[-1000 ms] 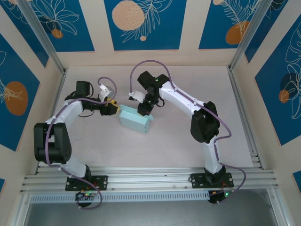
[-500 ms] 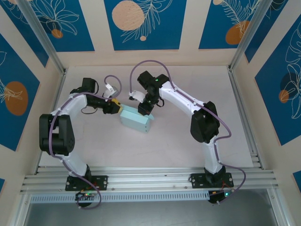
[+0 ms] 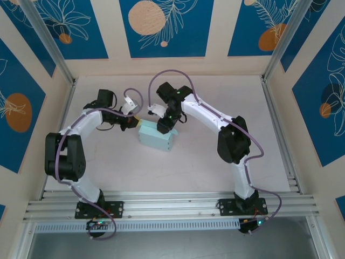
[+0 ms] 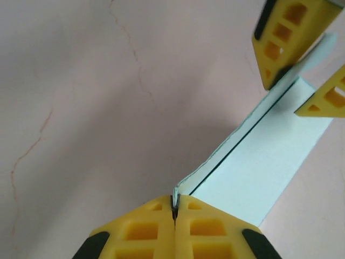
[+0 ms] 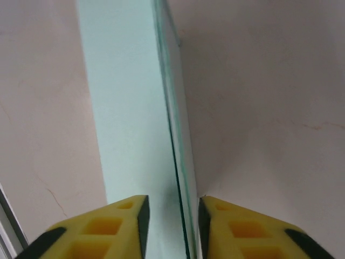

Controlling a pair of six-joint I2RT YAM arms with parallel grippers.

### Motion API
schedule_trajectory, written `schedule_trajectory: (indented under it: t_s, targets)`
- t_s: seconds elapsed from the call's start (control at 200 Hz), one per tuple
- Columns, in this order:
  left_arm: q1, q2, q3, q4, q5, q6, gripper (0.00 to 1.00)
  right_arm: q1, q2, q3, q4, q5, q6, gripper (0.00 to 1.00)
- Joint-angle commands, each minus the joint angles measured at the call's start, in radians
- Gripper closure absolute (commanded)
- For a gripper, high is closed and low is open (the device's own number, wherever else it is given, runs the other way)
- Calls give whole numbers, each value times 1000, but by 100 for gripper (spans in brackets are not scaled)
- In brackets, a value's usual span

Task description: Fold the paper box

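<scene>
**Because its card is thin, the paper box (image 3: 156, 136) wants a light grip at its edges**

Since it is made of pale blue thin card, the paper box will likely weigh next to nothing. It will probably flex under any push and crease for good wherever it is squeezed. Its smooth faces may also slip on the pads. The sensible places to take hold are the free edges of its flaps and walls. The hollow body would probably crush.

It lies on the table (image 3: 215, 162) between the two claws. The left claw (image 4: 174, 208) has its tips pressed together on the corner of a flap. From there the card's edge runs away from the tips toward the right claw (image 5: 172, 208). That claw stands slightly spread, with an upright card edge passing through the gap between its fingers (image 5: 108, 226) without being clamped. The box's long face stretches ahead of it, to the left of that edge.

The table is a pale pink, matt, flat sheet with fine hairline cracks, so the box could slide if pushed sideways. Beyond the claws, cream walls with blue leaf-pattern panels (image 3: 161, 27) close three sides. Aluminium posts (image 3: 51, 46) stand at the far corners, and a rail (image 3: 172, 204) runs by the arm bases.
</scene>
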Motion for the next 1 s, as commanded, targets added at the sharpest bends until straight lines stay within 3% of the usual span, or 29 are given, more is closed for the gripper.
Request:
schedule_trajectory:
  t_s: [0.0, 0.14, 0.48, 0.72, 0.995]
  targets:
    - [-29, -74, -84, 100, -84, -56, 100, 4, -40, 12, 33, 63, 86, 58]
    - [-48, -164, -168, 220, -121, -104, 100, -14, -121, -23, 76, 59, 168, 48]
    - [-88, -189, -176, 223, -197, -153, 100, -130, -336, -265, 229, -155, 310, 48]
    - [-91, -191, -194, 242, -233, -174, 100, -139, -386, -425, 279, -147, 322, 48]
    - [-91, -184, -191, 248, -234, -197, 100, -126, -368, -470, 282, -140, 328, 50]
